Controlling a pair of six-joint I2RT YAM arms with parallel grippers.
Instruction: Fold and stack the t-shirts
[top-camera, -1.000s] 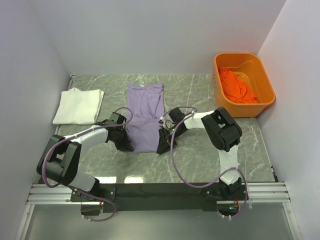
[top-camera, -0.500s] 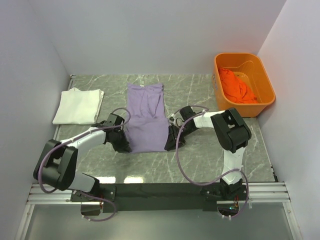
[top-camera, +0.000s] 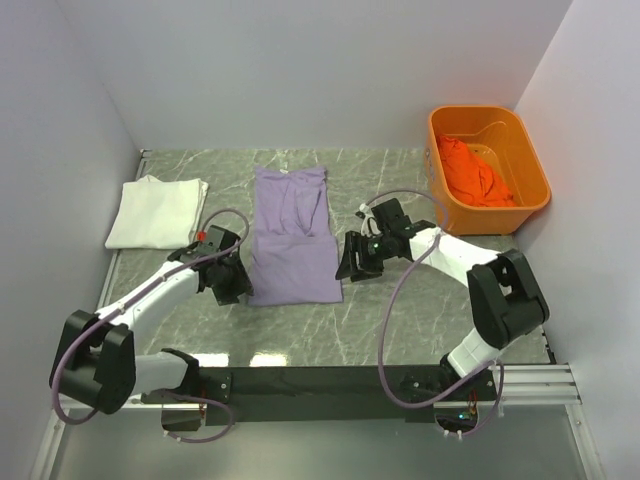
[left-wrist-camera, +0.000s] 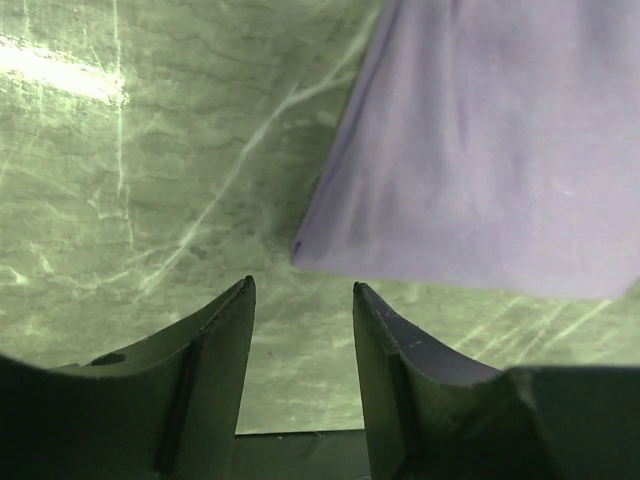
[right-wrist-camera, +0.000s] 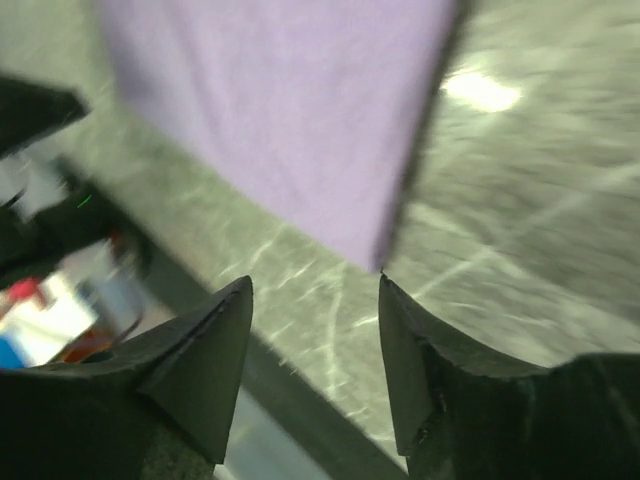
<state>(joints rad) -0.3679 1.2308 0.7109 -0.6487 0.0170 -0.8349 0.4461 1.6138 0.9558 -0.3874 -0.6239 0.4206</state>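
Note:
The lavender t-shirt (top-camera: 292, 240) lies flat in the middle of the table as a long narrow strip, collar at the far end. My left gripper (top-camera: 236, 288) is open and empty just left of its near left corner, and the left wrist view shows that gripper (left-wrist-camera: 302, 292) a little short of the cloth (left-wrist-camera: 480, 150). To the right of the near right corner, my right gripper (top-camera: 348, 268) is open and empty; in the right wrist view the gripper (right-wrist-camera: 315, 285) hangs just off the shirt's corner (right-wrist-camera: 290, 110). A folded white t-shirt (top-camera: 157, 211) lies at far left. The orange t-shirt (top-camera: 472, 172) is crumpled in the tub.
The rigid orange tub (top-camera: 530, 160) stands at the back right against the right wall. White walls close in the table on the left, back and right. The arms' base rail (top-camera: 320, 385) runs along the near edge.
Both grippers have opened and let go of the lavender shirt's near corners. The left has drawn slightly left, the right has moved right and away. The shirt's near hem now lies flat.

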